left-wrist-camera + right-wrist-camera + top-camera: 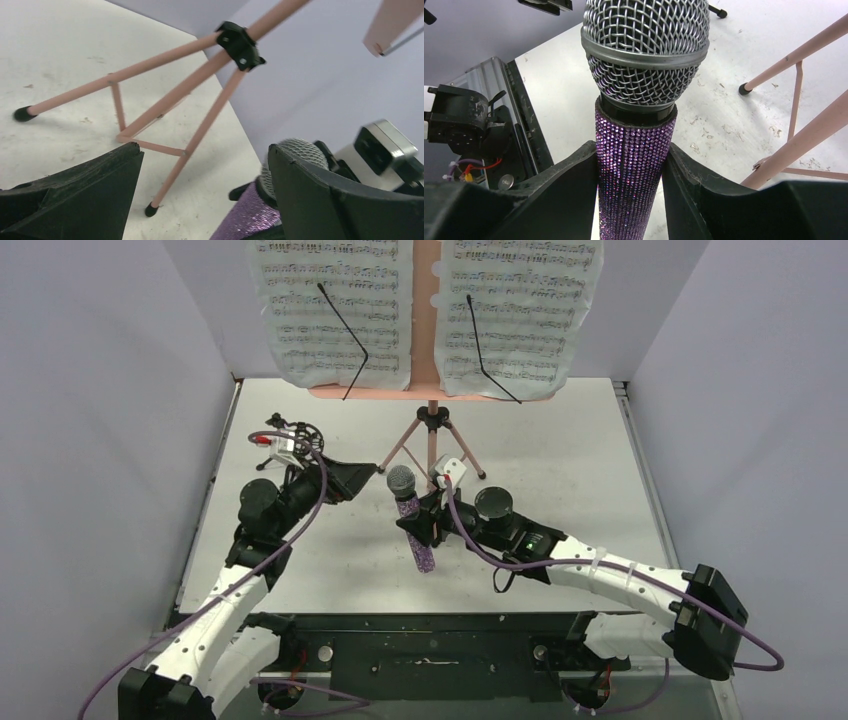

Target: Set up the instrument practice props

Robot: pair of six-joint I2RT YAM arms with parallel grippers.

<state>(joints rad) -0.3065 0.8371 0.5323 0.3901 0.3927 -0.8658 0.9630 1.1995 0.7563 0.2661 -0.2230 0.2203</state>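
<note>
The right gripper [425, 525] jaws squeeze the microphone [408, 510] at the middle of the worktop [580, 480]. The left gripper [352, 478] jaws gape wide, empty. Carry it slowly to the mic holder [298, 433] by the left edge.

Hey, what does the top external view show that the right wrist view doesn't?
Only top external: the two sheet-music pages on the stand's pink desk. Only right wrist: close up, the right gripper, its jaws pressed against both sides of the microphone. Both: that microphone and the stand's legs.
</note>
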